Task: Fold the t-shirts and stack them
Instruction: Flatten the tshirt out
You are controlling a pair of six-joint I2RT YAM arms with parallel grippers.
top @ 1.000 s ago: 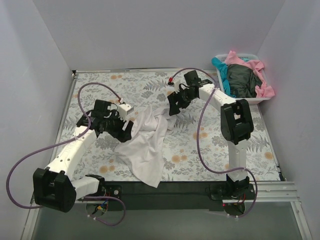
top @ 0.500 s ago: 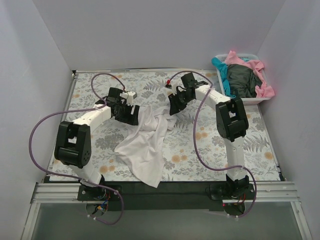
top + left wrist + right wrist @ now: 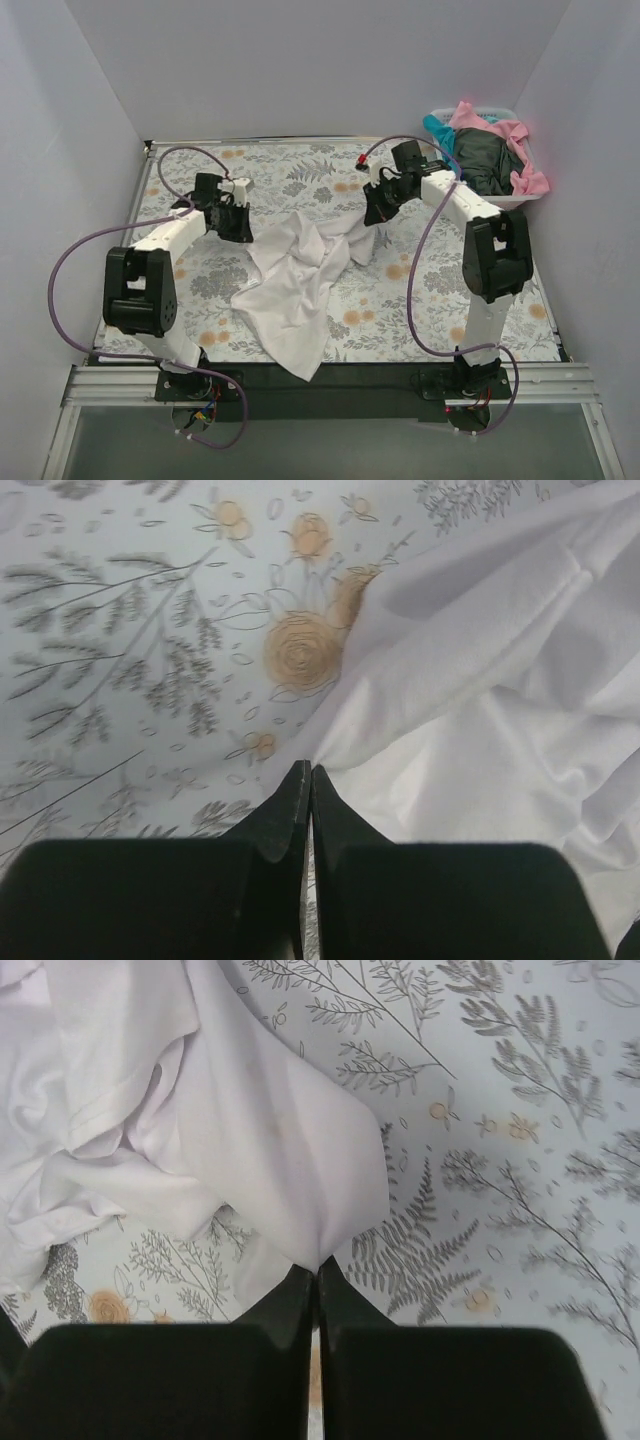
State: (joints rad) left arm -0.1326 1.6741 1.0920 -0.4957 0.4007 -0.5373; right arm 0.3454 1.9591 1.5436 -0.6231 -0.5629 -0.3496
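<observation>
A large white t-shirt (image 3: 295,285) lies crumpled in the middle of the fern-and-flower sheet (image 3: 450,290). My left gripper (image 3: 240,228) is at the shirt's upper left edge. In the left wrist view this gripper (image 3: 307,772) is shut, with the white t-shirt (image 3: 480,680) drawn to a point at its tips. My right gripper (image 3: 373,213) is at the shirt's upper right. There the right gripper (image 3: 318,1263) is shut on a fold of the white t-shirt (image 3: 250,1130). A pink t-shirt (image 3: 515,135), a teal one (image 3: 440,140) and a dark one (image 3: 482,160) sit in the basket.
The white plastic basket (image 3: 500,203) stands at the back right corner of the table. White walls close in the left, back and right sides. Purple cables loop off both arms over the sheet.
Both grippers have gone from open to shut on the shirt's upper edge. The left one has moved left and the right one right, drawing the upper part of the shirt wider.
</observation>
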